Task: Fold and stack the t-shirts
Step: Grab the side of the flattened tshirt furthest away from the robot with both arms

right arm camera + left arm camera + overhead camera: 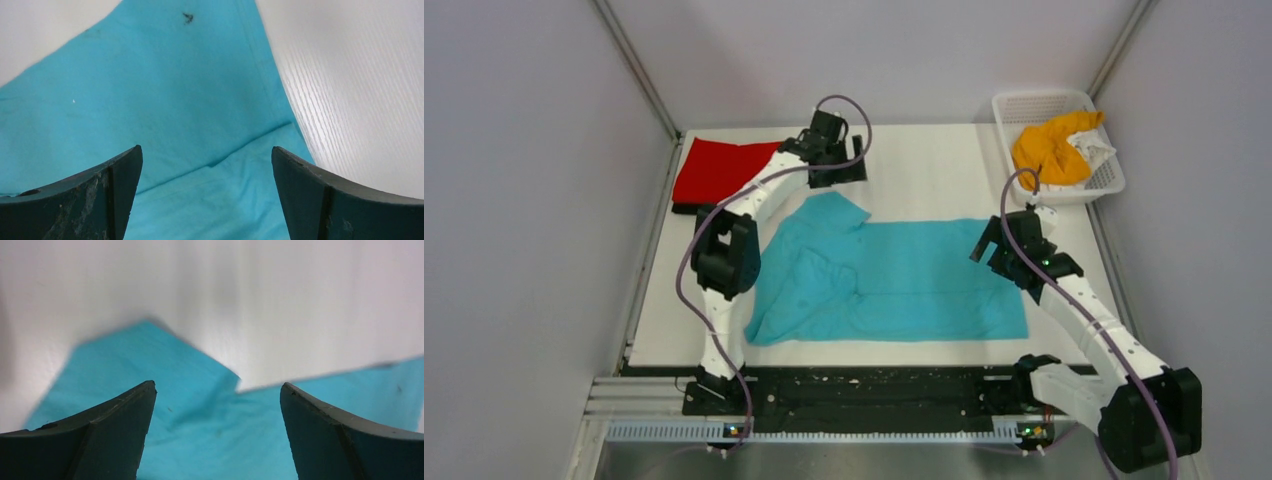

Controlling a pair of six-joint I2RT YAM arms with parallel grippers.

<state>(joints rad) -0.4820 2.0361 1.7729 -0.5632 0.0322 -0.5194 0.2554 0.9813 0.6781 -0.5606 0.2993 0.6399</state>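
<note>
The turquoise t-shirt (904,280) lay spread mid-table, long axis left to right. The left gripper (842,172) hung by its far sleeve and the right gripper (992,240) above its hem end, both wide open and empty.

You have a white plastic mesh basket (1036,95) at the far right corner of the white table (934,170). Along the table's near edge you see a black rail (874,385).
</note>
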